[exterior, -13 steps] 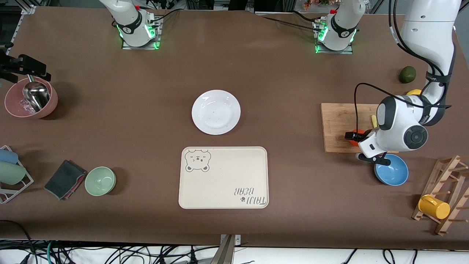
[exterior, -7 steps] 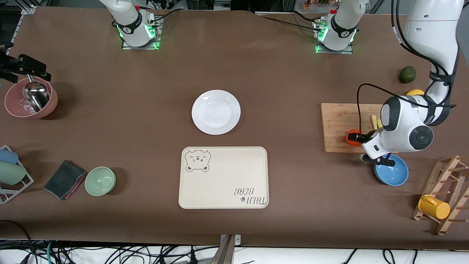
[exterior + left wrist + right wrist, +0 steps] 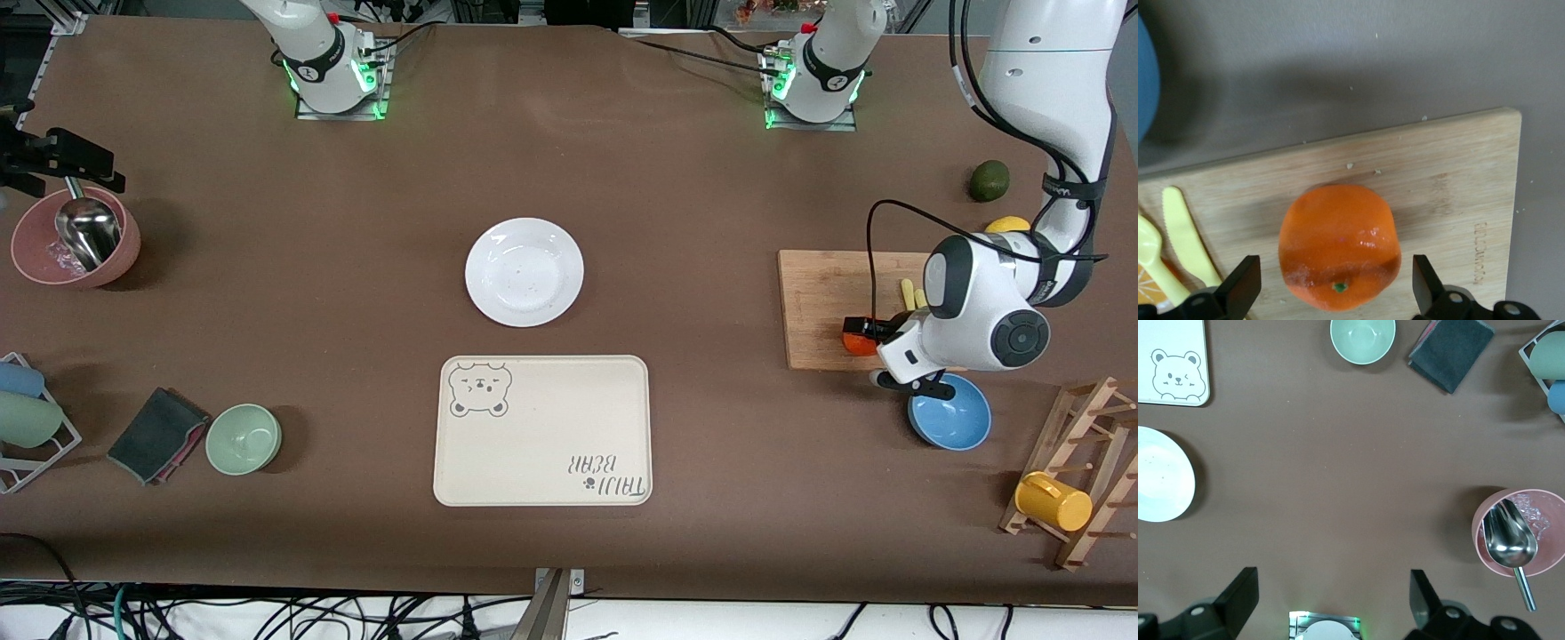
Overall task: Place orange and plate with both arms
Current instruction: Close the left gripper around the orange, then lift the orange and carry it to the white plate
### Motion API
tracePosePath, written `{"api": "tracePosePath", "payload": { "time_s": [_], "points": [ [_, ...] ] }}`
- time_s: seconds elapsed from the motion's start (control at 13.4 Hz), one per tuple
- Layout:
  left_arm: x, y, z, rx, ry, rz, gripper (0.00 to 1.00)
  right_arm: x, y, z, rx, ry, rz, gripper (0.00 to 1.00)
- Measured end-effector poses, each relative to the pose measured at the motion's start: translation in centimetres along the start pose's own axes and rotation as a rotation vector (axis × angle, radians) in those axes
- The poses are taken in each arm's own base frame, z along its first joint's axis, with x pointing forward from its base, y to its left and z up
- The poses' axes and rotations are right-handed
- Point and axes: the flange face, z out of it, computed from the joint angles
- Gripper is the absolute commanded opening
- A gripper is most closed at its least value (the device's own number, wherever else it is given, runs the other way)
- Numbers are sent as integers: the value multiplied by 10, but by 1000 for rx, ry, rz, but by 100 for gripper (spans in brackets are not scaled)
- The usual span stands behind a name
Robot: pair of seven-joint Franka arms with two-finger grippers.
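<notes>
Here, orange point(image 3: 1338, 248) stem end toward wrist camera

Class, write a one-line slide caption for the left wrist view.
Left gripper open, fingers either side of the orange on the wooden cutting board.

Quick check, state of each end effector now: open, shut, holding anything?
Left end effector: open, fingers straddling the orange on the cutting board, not gripping it yet.
Right end effector: open, empty, waiting high over the table.

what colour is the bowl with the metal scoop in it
Pink; the bowl holding the scoop shows best in the right wrist view.
</notes>
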Motion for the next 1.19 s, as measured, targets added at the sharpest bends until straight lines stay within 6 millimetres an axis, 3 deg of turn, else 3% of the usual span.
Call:
{"api": "tracePosePath", "payload": {
  "time_s": [0.45, 0.6, 0.75, 0.9, 1.19],
  "points": [
    [3, 2, 22, -7, -38, -25, 100, -1, 2, -2, -1, 5, 3, 100],
    [5, 5, 25, -6, -41, -21, 96, -1, 1, -3, -1, 5, 3, 100],
    [8, 8, 29, -6, -44, -21, 86, -2, 1, -2, 0, 0, 3, 100],
    [11, 7, 32, -6, -45, -23, 60, -3, 1, -1, 2, -11, 3, 100],
    [13, 9, 30, -6, -41, -21, 41, -6, 1, -2, 3, -24, 3, 100]
  ]
}}
